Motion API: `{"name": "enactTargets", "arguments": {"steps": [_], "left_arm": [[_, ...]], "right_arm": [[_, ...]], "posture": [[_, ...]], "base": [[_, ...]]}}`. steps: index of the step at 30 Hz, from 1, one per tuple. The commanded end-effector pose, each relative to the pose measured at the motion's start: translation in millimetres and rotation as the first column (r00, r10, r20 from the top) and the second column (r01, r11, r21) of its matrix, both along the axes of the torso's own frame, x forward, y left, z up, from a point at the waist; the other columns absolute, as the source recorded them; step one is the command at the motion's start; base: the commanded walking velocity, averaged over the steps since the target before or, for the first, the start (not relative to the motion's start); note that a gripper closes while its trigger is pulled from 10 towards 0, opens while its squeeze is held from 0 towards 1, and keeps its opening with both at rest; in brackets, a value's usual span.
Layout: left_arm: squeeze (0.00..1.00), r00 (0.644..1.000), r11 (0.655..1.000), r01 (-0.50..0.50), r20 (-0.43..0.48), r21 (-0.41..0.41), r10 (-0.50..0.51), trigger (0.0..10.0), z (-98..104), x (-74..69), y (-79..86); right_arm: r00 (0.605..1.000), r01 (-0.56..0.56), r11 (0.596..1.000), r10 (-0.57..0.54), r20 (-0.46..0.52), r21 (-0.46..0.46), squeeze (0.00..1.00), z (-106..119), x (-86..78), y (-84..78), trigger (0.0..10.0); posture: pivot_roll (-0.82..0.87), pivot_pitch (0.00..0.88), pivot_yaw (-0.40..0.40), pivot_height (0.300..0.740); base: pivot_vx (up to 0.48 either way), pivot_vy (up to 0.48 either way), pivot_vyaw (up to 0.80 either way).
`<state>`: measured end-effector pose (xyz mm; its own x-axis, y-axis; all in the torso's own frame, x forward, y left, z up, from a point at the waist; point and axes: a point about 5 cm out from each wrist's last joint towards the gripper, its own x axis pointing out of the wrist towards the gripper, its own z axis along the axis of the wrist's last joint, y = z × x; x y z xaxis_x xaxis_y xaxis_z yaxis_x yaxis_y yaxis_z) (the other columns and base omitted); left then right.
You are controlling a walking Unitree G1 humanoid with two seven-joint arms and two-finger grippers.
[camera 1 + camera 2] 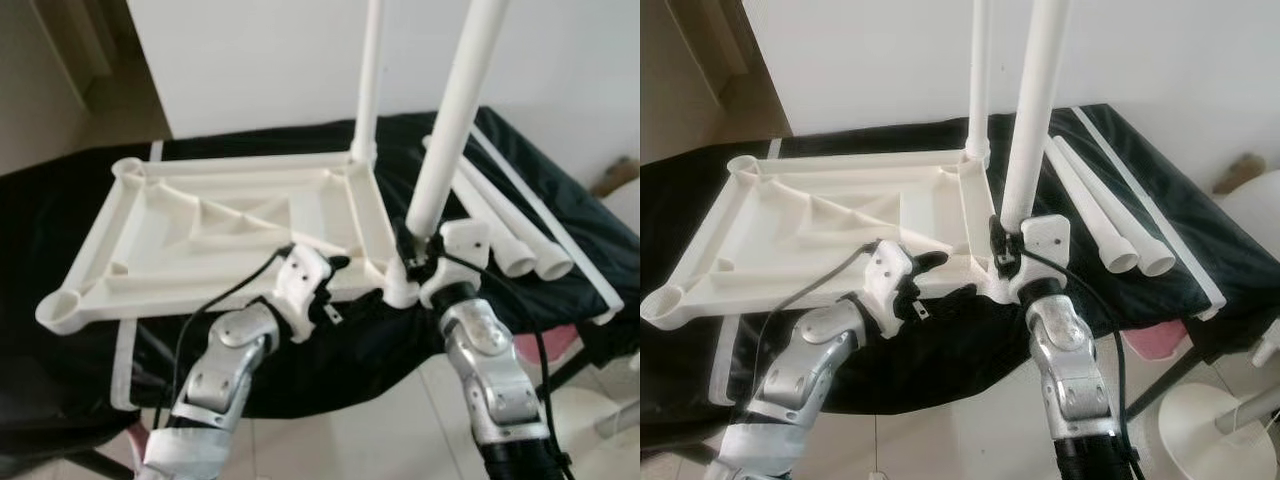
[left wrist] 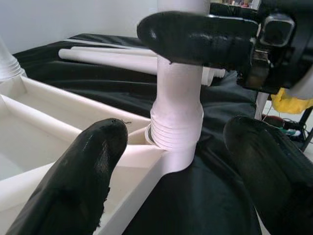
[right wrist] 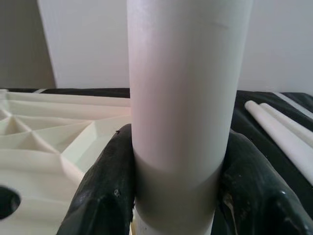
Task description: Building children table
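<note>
The white plastic tabletop (image 1: 225,235) lies upside down, ribs upward, on a surface draped in black cloth (image 1: 60,215). A leg (image 1: 366,75) already stands upright in the far corner socket on the robot's right. A second leg (image 1: 455,110) stands in the near right corner socket (image 2: 173,147), its threaded end showing just above the socket rim, so it looks not yet fully seated.

The right tool (image 1: 412,245) is closed around this leg low down, one black finger (image 3: 105,188) pressed to each side of the tube. The left tool (image 1: 322,280) sits beside the same corner at the tabletop's near edge with its fingers (image 2: 88,161) spread apart, gripping nothing; whether it touches the rim I cannot tell.

Two spare legs (image 1: 500,235) lie side by side on the cloth to the right, with a long thin white rail (image 1: 560,225) beyond them.

The step in hand appears to be screwing the leg home. To do it well, keep the tube plumb over the socket so the threads do not cross, and turn with light downward pressure. The left tool could brace the tabletop's rim so the whole frame does not slide or spin on the slippery cloth.
</note>
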<state>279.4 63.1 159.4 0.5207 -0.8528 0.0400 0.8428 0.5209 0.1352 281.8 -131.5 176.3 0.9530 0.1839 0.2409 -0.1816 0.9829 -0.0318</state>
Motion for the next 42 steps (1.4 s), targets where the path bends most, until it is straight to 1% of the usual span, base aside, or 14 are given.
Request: {"name": "enactTargets", "arguments": {"steps": [1,7,9,11,17,23,26,27,28,31,32,36,38,42], "left_arm": [[0.0,0.992,0.992,-0.128,-0.005,-0.013,0.128,10.0,0,3.7,4.5],[0.0,0.991,0.991,-0.137,0.009,-0.009,0.137,10.0,6,4.0,1.8],[0.0,0.991,0.991,-0.134,0.003,-0.014,0.134,10.0,6,3.6,-0.9],[0.0,0.992,0.992,-0.124,0.002,-0.018,0.124,10.0,7,2.1,-3.5],[0.0,0.996,0.996,-0.087,-0.007,-0.035,0.087,10.0,11,-5.4,-12.2],[0.0,0.997,0.997,-0.079,-0.001,-0.025,0.079,10.0,11,-7.9,-13.2],[0.0,0.997,0.997,-0.078,-0.006,-0.021,0.078,10.0,10,-8.6,-12.4],[0.0,0.997,0.997,-0.078,-0.006,-0.021,0.078,10.0,10,-8.6,-12.4],[0.0,0.997,0.997,-0.081,-0.005,-0.018,0.08,10.0,11,-8.4,-12.1],[0.0,0.997,0.996,-0.082,-0.003,-0.017,0.082,10.0,11,-8.2,-12.0],[0.0,0.996,0.996,-0.084,-0.004,-0.017,0.084,10.0,11,-8.1,-11.8],[0.0,0.996,0.996,-0.084,-0.004,-0.017,0.084,10.0,12,-7.7,-11.8],[0.0,0.996,0.996,-0.09,-0.006,-0.019,0.089,10.0,13,-7.5,-11.6],[0.0,0.996,0.996,-0.093,0.0,-0.017,0.093,10.0,14,-7.1,-11.8]], "right_arm": [[0.998,0.013,1.0,-0.012,-0.054,0.022,0.0,-8,0.4,-7.3,10.0],[0.996,0.031,0.997,-0.025,-0.084,0.067,0.0,-12,6.9,-12.2,10.0],[0.994,0.038,0.993,-0.026,-0.109,0.11,0.0,-15,9.2,-12.9,10.0],[0.993,0.035,0.994,-0.023,-0.113,0.101,0.0,-16,9.9,-13.1,10.0],[0.992,0.003,0.998,0.005,-0.122,0.059,0.0,-20,4.2,-12.2,10.0],[0.993,-0.026,0.999,0.029,-0.113,0.028,0.0,-22,-1.4,-11.3,10.0],[0.993,-0.07,0.997,0.068,-0.101,-0.021,0.0,-24,-7.1,-7.7,10.0],[0.993,-0.07,0.997,0.068,-0.101,-0.021,0.0,-24,-7.1,-7.7,10.0],[0.992,-0.089,0.995,0.084,-0.098,-0.051,0.0,-25,-8.7,-6.2,10.0],[0.991,-0.1,0.993,0.093,-0.097,-0.07,0.0,-26,-9.4,-5.4,10.0],[0.99,-0.113,0.989,0.104,-0.095,-0.095,0.0,-27,-9.5,-4.7,10.0],[0.989,-0.122,0.986,0.112,-0.093,-0.11,0.0,-28,-9.1,-4.3,10.0],[0.981,-0.172,0.974,0.156,-0.113,-0.15,0.0,-34,-6.9,-2.0,10.0],[0.977,-0.189,0.97,0.17,-0.127,-0.156,0.0,-37,-5.9,-0.7,10.0]], "posture": [[0.03,0.0,0.026,0.74],[0.03,0.0,0.024,0.74],[0.03,0.0,0.021,0.74],[0.03,0.0,0.023,0.74],[0.03,0.0,0.021,0.74],[0.03,0.0,0.023,0.74],[0.02,0.0,0.026,0.74],[0.02,0.0,0.026,0.74],[0.02,0.0,0.027,0.74],[0.02,0.0,0.026,0.74],[0.02,0.0,0.026,0.74],[0.02,0.0,0.027,0.74],[0.02,0.0,0.025,0.74],[0.02,0.0,0.023,0.74]], "base": [[0.0,0.0,0.0],[0.0,0.0,0.0],[0.0,0.0,0.0],[0.0,0.0,0.0],[0.0,0.0,0.0],[0.0,0.0,0.0],[0.0,0.0,0.0],[0.0,0.0,0.0],[0.0,0.0,0.0],[0.0,0.0,0.0],[0.0,0.0,0.0],[0.0,0.0,0.0],[0.0,0.0,0.0],[0.0,0.0,0.0]]}}
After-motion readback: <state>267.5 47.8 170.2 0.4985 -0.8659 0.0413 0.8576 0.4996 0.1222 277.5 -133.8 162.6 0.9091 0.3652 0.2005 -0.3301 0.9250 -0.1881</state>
